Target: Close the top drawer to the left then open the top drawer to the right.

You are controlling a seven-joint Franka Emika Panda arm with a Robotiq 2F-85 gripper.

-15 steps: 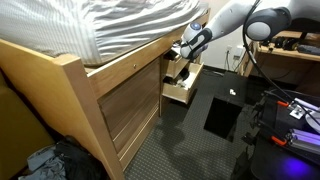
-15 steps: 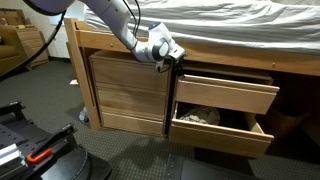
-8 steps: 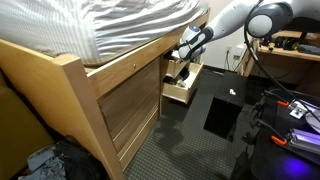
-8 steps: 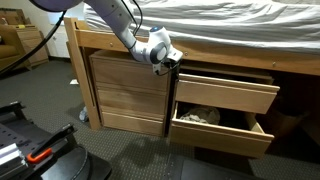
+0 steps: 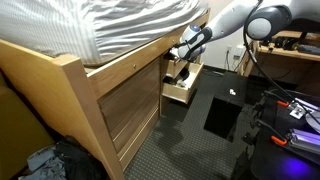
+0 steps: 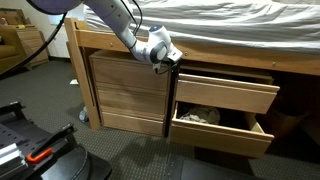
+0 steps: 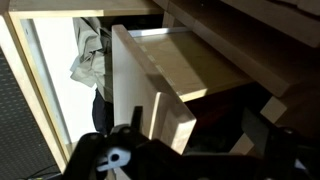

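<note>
Almost nothing has moved over the last second. The robot's black-and-white claw (image 6: 170,58) has only drifted a touch. It stays at the left end of the pale-wood, plain-fronted top drawer to the right (image 6: 226,93), the upper of two alike under the bed (image 6: 240,25) with its striped grey bedding. That drawer stands pulled well out of the frame. Its front sits where it did a second ago, so the pull looks finished or paused rather than under way.

The pale-wood, flat-fronted top drawer to the left (image 6: 128,70) lies flush with the bed frame, shut, above another plain front. I judge the first half of the task done. The lower drawer (image 6: 222,135) beneath the open one is also out, with a crumpled pale cloth (image 6: 197,116) inside.

In both exterior views the claw's tips are lost in the dark gap beside the drawer's end. The wrist view shows its two dark fingertips low in the picture, on either side of the end of the drawer front. The tips stand wide apart there, and do not look closed on the drawer front.

With the right-hand drawer already out, the second half appears largely achieved. What is left is probably a little more travel, or backing away without nudging the drawer inward.
</note>
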